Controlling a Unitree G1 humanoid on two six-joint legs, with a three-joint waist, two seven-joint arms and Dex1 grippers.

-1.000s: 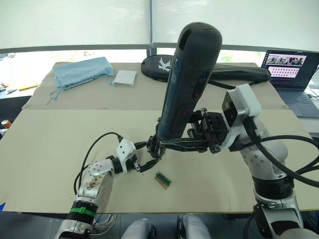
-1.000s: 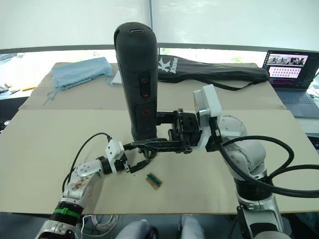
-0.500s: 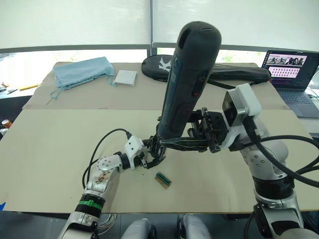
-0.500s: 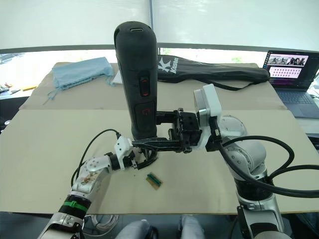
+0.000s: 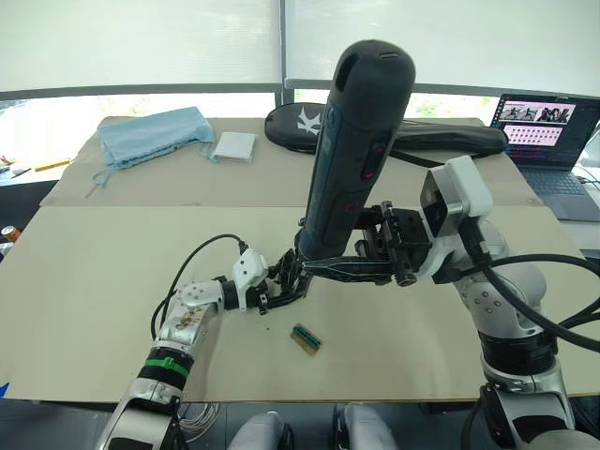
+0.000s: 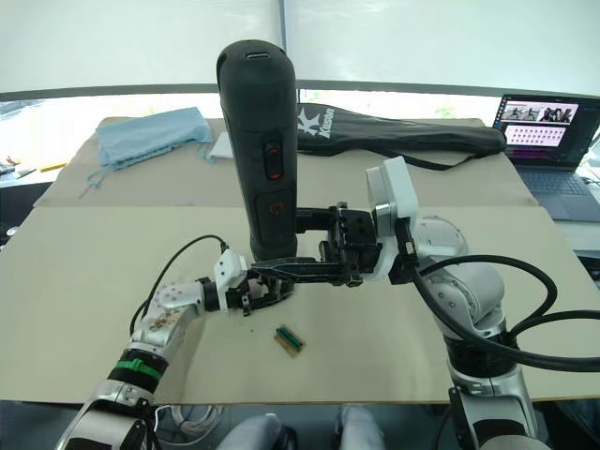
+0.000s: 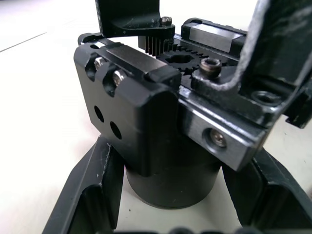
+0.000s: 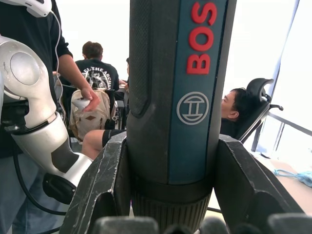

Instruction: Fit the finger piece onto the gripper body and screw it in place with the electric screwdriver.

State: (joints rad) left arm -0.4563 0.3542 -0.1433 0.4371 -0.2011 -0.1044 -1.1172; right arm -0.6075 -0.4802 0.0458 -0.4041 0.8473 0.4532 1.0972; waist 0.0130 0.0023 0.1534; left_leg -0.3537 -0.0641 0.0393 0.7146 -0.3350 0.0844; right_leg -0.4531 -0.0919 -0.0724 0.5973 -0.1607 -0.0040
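Electric screwdriver [image 5: 352,159]: bit end hidden behind the right gripper [image 5: 305,267] and gripper body [image 7: 161,122]; top cut off in right wrist view
Gripper body: round base partly masked by left gripper [image 5: 281,291] fingers [image 7: 92,195]
Small green item [image 5: 306,337] on table [image 5: 84,281]: too small to identify
Laptop [image 5: 547,141]: cut by frame edge

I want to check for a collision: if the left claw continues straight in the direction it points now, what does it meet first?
The gripper body: it already sits between the left claw's fingers. Just beyond stand the electric screwdriver and the right claw, though depth is unclear.
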